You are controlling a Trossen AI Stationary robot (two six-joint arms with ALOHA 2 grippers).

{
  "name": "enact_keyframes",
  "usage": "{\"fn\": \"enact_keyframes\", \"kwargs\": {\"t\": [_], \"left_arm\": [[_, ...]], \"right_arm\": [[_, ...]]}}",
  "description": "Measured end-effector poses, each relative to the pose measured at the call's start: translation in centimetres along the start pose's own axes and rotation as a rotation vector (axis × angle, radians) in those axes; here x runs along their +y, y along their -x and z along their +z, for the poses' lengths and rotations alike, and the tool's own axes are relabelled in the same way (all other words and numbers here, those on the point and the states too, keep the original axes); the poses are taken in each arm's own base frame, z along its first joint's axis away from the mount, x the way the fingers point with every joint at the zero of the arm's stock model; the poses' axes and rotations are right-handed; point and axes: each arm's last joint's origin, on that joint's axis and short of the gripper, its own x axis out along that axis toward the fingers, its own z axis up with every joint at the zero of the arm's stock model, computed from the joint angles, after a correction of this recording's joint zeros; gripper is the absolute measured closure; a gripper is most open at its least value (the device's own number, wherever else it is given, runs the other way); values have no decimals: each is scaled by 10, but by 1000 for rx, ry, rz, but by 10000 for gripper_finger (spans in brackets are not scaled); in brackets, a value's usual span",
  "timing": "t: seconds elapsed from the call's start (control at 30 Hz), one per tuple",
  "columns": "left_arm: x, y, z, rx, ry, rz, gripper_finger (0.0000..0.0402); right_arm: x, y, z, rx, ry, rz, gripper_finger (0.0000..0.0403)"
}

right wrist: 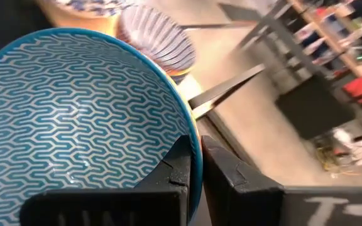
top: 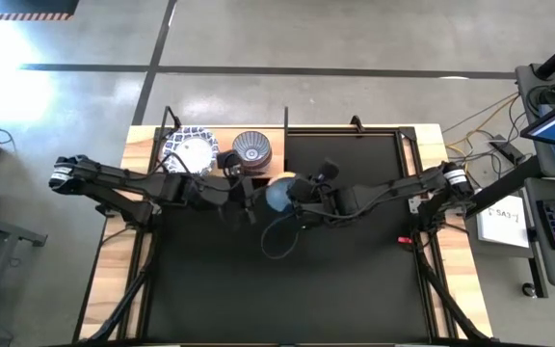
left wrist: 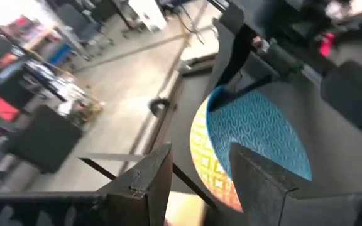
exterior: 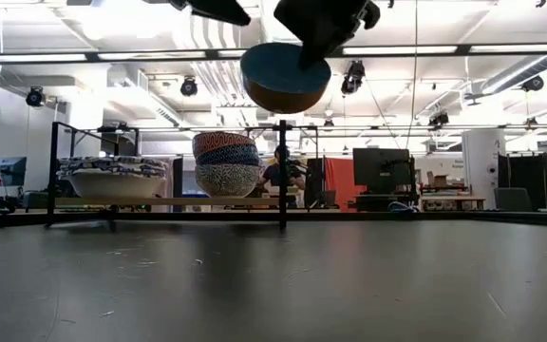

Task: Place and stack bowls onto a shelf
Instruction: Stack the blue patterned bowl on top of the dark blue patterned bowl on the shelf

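My right gripper (top: pixel 297 190) is shut on a light-blue bowl (top: pixel 277 194) with a wavy pattern inside and a yellow-orange outside, held high above the table (exterior: pixel 285 76) near the shelf's right end. My left gripper (left wrist: pixel 200 182) is open and empty, just left of this bowl (left wrist: pixel 256 135), its fingers pointing at it; I see no touch. On the light-wood shelf (exterior: pixel 179 201) at the far left stand a stack of white blue-rimmed bowls (top: pixel 189 151) and a stack of smaller patterned bowls (top: pixel 252 147), each resting on its base. My right gripper pinches the bowl's rim (right wrist: pixel 190 135), one finger inside the bowl and one outside. The fingers come from the table's right side, slanting down. The bowl is lifted clear of table and shelf and is tilted, its opening showing toward the near side (exterior: pixel 283 59).
The shelf's thin black posts (exterior: pixel 281 171) stand close below and beside the held bowl. The black mat (top: pixel 287 280) covers the table in front of the shelf. The two arms meet close together over the table's far middle.
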Motion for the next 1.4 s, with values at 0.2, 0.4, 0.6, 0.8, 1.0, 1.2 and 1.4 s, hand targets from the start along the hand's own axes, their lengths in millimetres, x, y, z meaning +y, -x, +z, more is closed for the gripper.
{"fn": "enact_keyframes", "kwargs": {"t": [0.2,0.4,0.6,0.8,1.0,1.2,1.4], "left_arm": [[5,-1,7,-51,1,59,260],[9,0,14,-104,-16,121,260],[14,0,13,-57,-51,268,260],[19,-2,12,-37,-46,316,266],[19,-4,11,-30,-46,320,314],[21,-4,12,-25,-30,354,385],[22,-6,9,-2,-61,346,391]], "right_arm": [[-1,-2,12,-98,34,-92,390],[-1,1,30,-206,61,-172,390],[-1,4,43,-270,67,-188,390],[-2,6,49,-305,35,-191,390],[-2,6,50,-312,13,-185,390],[-2,7,53,-332,-46,-168,389],[-1,7,52,-334,4,-109,369]]}}
